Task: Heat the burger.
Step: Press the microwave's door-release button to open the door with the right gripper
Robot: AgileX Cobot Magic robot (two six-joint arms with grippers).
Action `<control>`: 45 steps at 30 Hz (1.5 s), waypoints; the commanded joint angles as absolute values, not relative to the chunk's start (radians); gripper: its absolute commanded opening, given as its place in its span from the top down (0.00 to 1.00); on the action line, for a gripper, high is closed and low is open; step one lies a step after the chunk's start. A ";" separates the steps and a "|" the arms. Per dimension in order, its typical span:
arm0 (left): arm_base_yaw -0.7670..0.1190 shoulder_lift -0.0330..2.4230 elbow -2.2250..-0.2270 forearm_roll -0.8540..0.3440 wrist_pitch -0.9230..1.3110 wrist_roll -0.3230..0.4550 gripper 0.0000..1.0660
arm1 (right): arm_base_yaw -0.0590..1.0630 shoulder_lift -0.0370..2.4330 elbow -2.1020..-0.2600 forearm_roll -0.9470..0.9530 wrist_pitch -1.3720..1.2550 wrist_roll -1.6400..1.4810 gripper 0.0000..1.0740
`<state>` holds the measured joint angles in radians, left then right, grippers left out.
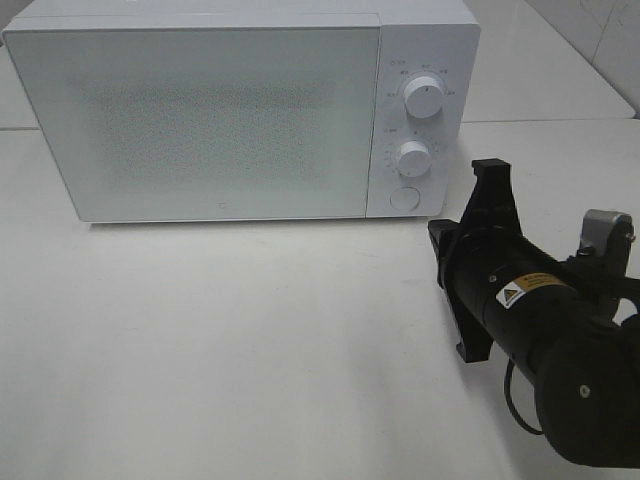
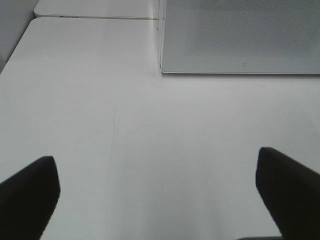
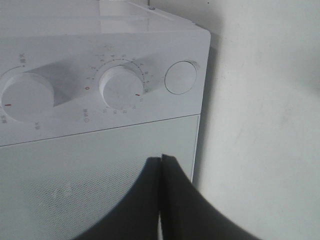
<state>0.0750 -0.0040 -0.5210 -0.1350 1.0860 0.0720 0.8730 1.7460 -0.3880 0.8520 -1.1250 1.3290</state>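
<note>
Right tool (image 3: 161, 160) closed, holding nothing, facing microwave (image 1: 200, 110) knobs. Left tool (image 2: 155, 157) wide open above surface (image 2: 125, 125).

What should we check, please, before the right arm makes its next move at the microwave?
1. Microwave door closed: ok.
2. Burger inside: cannot tell; no view shows it, and the door hides the interior.
3. Right gripper free: ok; jaws shut, nothing between them.
4. Right gripper lined up with a control: cannot tell; it sits near the panel's lower corner, apart from the lower knob and round button.
5. Left gripper out of the way: ok; jaws open, holding nothing, above bare table.
</note>
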 commanded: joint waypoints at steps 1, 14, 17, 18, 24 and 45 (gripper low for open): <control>0.074 -0.011 -0.518 -0.136 1.073 0.072 0.06 | 0.846 1.793 -0.423 0.844 -1.107 1.346 1.00; 0.074 -0.011 -0.518 -0.136 1.073 0.072 0.06 | 0.754 1.896 -0.555 0.773 -1.053 1.358 1.00; 0.074 -0.011 -0.518 -0.136 1.073 0.072 0.06 | 0.736 1.918 -0.581 0.756 -1.045 1.360 1.00; 0.074 -0.011 -0.518 -0.136 1.073 0.072 0.06 | 0.736 1.918 -0.581 0.756 -1.045 1.360 1.00; 0.074 -0.011 -0.518 -0.136 1.073 0.072 0.06 | 0.683 1.956 -0.633 0.719 -1.024 1.367 1.00; 0.074 -0.011 -0.518 -0.136 1.073 0.072 0.06 | 0.640 2.087 -0.779 0.694 -0.973 1.368 1.00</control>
<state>0.0750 -0.0040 -0.5210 -0.1350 1.0860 0.0720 0.6520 2.0780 -0.7600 0.7090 -0.9710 1.3660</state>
